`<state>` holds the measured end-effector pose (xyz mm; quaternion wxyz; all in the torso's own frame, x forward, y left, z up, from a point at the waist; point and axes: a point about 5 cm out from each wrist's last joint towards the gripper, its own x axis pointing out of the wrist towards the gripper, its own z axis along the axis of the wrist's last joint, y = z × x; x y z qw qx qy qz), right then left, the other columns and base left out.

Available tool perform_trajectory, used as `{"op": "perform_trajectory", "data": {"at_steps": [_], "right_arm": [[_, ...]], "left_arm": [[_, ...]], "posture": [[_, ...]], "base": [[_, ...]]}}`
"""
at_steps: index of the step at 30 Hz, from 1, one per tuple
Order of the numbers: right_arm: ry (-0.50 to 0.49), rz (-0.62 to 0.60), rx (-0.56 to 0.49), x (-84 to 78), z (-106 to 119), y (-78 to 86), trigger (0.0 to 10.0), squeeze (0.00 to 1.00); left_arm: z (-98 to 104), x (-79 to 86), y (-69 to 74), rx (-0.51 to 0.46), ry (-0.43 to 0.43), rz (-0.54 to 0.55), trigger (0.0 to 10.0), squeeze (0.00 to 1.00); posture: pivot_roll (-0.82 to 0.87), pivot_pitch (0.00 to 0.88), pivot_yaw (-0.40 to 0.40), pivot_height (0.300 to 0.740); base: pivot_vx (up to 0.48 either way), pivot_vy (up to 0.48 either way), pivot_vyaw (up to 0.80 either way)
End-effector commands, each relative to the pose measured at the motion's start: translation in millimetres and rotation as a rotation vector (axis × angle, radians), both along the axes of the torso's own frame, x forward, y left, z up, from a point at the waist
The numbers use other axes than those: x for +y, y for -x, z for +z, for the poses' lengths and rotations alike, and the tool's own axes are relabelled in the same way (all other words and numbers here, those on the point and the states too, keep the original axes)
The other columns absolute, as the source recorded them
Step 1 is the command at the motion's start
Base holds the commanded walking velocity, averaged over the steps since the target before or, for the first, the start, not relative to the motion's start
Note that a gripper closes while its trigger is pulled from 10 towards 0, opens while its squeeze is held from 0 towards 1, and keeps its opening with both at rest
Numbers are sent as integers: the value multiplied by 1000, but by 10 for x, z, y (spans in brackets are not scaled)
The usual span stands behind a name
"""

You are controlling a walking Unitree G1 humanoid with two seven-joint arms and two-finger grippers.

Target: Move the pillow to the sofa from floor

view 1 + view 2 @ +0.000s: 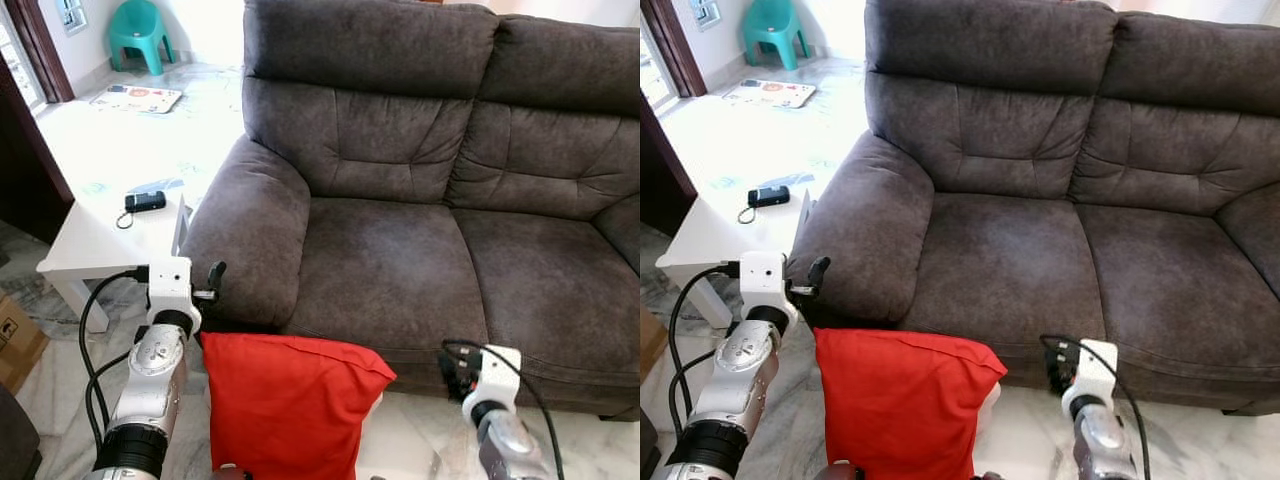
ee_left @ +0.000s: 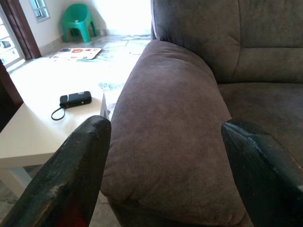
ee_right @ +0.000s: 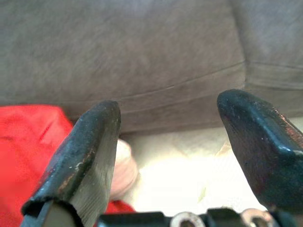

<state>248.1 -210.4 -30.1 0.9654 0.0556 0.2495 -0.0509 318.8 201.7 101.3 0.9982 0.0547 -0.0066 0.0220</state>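
The red pillow (image 1: 285, 400) stands upright on the marble floor against the front of the dark grey sofa (image 1: 400, 260), below its left seat. A pale bit of its filling (image 3: 125, 165) peeks out at the right edge, just below the top right corner. My left gripper (image 2: 165, 156) is open at the pillow's top left corner and points at the sofa's left armrest (image 2: 165, 118); one black finger (image 1: 214, 278) shows beside the armrest. To the right of the pillow, my right gripper (image 3: 170, 142) is open low in front of the sofa's front edge, with nothing between its fingers.
A white side table (image 1: 90, 245) with a small black device (image 1: 145, 201) stands left of the armrest. A cardboard box (image 1: 15, 340) is at the far left. A green plastic chair (image 1: 138, 32) and a mat (image 1: 137, 97) lie far back.
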Motion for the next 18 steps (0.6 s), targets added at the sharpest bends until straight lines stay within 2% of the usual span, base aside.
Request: {"op": "perform_trajectory", "data": {"at_steps": [1,9,18], "right_arm": [[-6,14,13,26,-11,-3,10000,0],[-33,43,-7,83,28,-69,10000,0],[-40,60,-45,107,101,-156,10000,0]], "left_arm": [[-2,-2,5,-4,-2,-8,10000,0],[-18,28,13,-1,1,2,10000,0],[-3,3,-18,-4,7,0,10000,0]], "posture": [[31,0,-95,667],[31,0,-96,667],[27,0,-96,642]], "base": [[0,0,0],[0,0,0],[0,0,0]]}}
